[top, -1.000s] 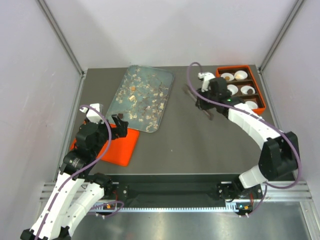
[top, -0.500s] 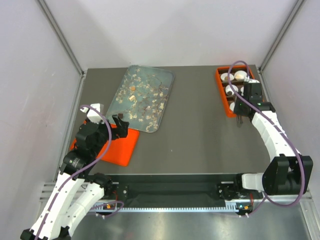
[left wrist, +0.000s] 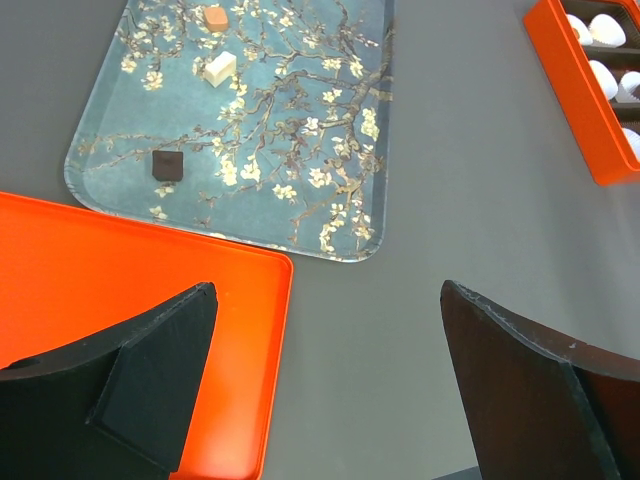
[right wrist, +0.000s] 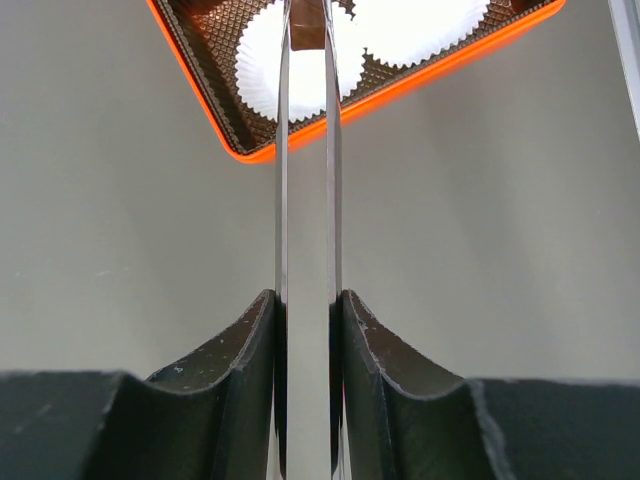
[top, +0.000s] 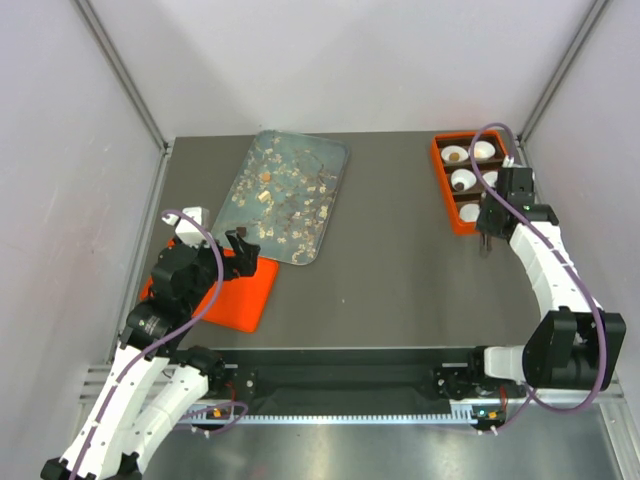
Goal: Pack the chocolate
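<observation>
Two arms share this table. At the far left the left gripper [left wrist: 328,292] hangs with its claw spread wide and nothing in it. It is above the corner of a flat orange lid [left wrist: 90,270] that lies just beside a floral tray [left wrist: 300,215]. Loose chocolate sits on that tray: a dark cube [left wrist: 167,165] near the edge by the lid, with a pale lump [left wrist: 220,68] and a caramel lump [left wrist: 214,17] further up, all apart from one another. Bare grey table [top: 400,270] stretches between the tray and an orange box [top: 441,190] at the right rear. The box holds white paper cups [top: 463,180], and in the top view two of them show a brown lump inside. Furthest right, the right gripper [right wrist: 305,300] has its claw pressed onto thin metal tongs [right wrist: 305,200], squeezing the blades nearly together. The tong tips pinch one brown piece of chocolate [right wrist: 307,28] right over a white cup at a corner of the box
</observation>
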Robot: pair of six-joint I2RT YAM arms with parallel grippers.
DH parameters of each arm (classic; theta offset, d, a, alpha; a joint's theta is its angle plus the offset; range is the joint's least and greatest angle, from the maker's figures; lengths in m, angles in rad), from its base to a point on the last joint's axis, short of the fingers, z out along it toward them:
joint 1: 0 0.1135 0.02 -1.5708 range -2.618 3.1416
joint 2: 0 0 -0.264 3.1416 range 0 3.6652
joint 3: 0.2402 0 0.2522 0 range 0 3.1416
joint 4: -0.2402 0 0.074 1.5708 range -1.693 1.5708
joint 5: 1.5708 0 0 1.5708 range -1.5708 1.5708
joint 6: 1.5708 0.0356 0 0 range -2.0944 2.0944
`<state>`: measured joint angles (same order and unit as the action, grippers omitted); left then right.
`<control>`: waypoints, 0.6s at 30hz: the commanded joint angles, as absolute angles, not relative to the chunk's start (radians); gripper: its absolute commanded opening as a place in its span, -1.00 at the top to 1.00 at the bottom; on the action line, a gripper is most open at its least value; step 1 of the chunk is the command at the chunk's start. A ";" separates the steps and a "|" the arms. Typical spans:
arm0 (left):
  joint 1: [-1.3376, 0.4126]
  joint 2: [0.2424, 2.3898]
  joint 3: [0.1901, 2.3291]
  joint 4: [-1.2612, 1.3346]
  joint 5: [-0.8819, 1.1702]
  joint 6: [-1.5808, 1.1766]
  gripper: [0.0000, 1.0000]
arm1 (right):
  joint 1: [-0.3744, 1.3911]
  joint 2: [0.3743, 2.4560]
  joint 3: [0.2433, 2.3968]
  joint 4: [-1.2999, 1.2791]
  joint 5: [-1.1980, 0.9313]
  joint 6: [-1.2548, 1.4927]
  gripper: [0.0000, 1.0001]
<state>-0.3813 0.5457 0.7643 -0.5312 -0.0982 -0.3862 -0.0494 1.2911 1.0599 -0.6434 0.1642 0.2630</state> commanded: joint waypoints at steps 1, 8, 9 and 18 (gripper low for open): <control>-0.383 0.545 0.758 -0.489 -0.095 -0.371 -0.96 | -0.066 1.304 1.066 -0.621 0.160 0.273 0.44; -0.383 0.546 0.758 -0.491 -0.098 -0.371 -0.96 | -0.066 1.331 1.052 -0.594 0.129 0.288 0.42; -0.383 0.546 0.758 -0.491 -0.098 -0.371 -0.96 | -0.066 1.335 1.052 -0.592 0.126 0.288 0.42; -0.383 0.548 0.759 -0.491 -0.103 -0.371 -0.96 | -0.066 1.364 1.039 -0.569 0.130 0.299 0.37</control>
